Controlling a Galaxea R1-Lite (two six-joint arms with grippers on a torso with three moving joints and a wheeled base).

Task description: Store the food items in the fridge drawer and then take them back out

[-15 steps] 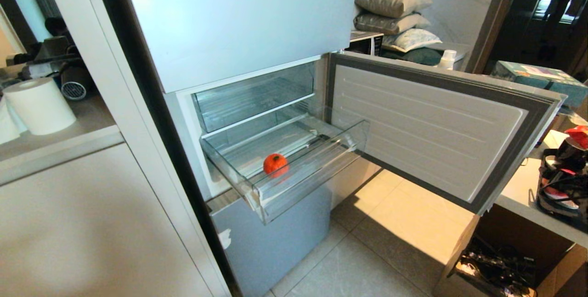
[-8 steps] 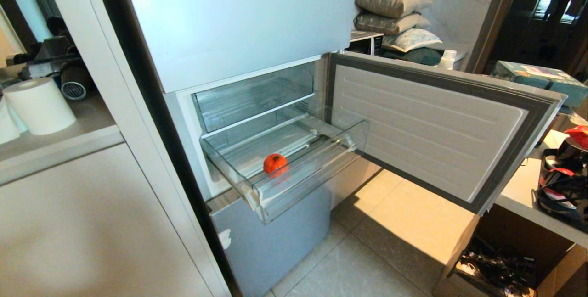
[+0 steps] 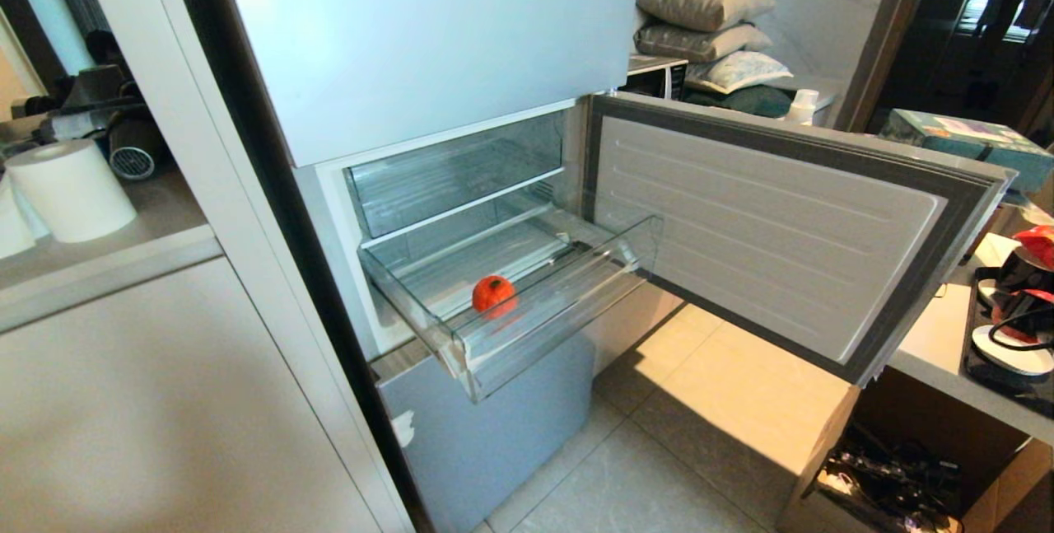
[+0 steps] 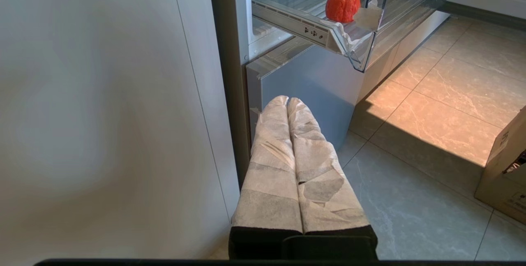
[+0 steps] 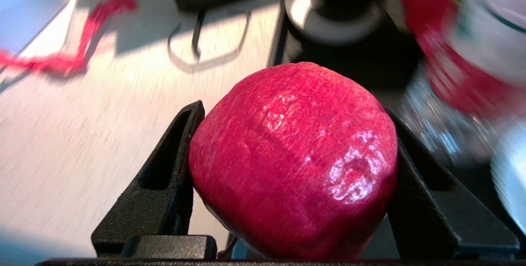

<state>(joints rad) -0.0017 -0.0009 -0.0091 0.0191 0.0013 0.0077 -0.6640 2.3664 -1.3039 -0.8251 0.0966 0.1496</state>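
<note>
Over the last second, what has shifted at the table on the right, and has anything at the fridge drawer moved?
The right gripper has shifted at the head view's right edge, partly baring the black base with a white disc it had covered. The right wrist view shows it shut on the red apple above the table. Unchanged: the orange fruit lies in the pulled-out fridge drawer, the fridge door stands open, and the left gripper hangs shut beside the fridge.

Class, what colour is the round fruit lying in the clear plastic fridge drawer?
Orange, with a green stem cap; the round fruit shows best in the left wrist view.
</note>
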